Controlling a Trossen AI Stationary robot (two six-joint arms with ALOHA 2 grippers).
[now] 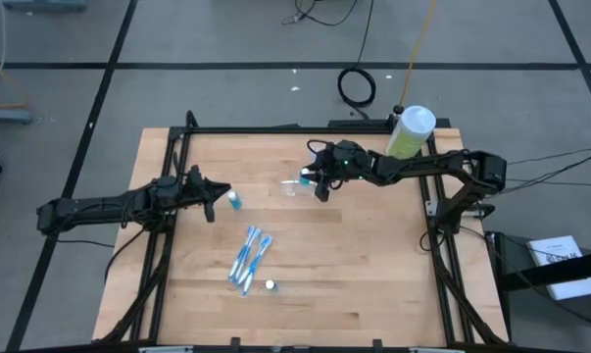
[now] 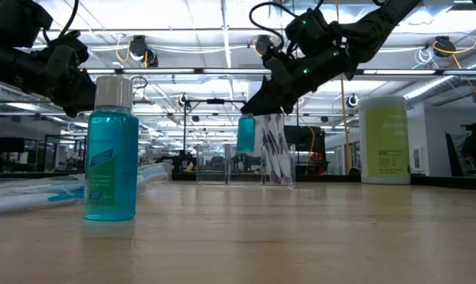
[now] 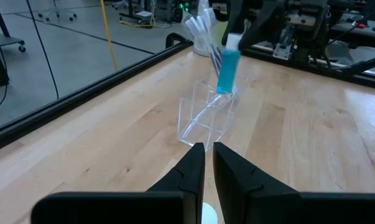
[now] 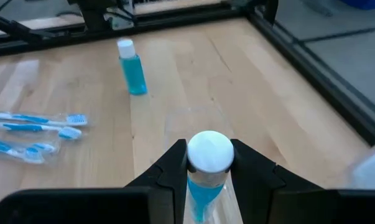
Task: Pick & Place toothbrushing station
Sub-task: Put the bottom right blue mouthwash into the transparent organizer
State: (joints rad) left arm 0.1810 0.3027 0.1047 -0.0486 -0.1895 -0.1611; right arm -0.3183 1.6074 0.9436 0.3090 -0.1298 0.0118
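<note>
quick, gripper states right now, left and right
left gripper: shut, holding nothing, above a standing blue bottle
right gripper: shut on small blue bottle

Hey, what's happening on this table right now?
The right gripper holds a small blue bottle by its white cap, in the air over the clear tray, which already has toothbrushes standing in it. The left gripper is nearly shut and empty, hovering by a second blue bottle standing on the table. More toothbrushes lie loose on the wood.
</note>
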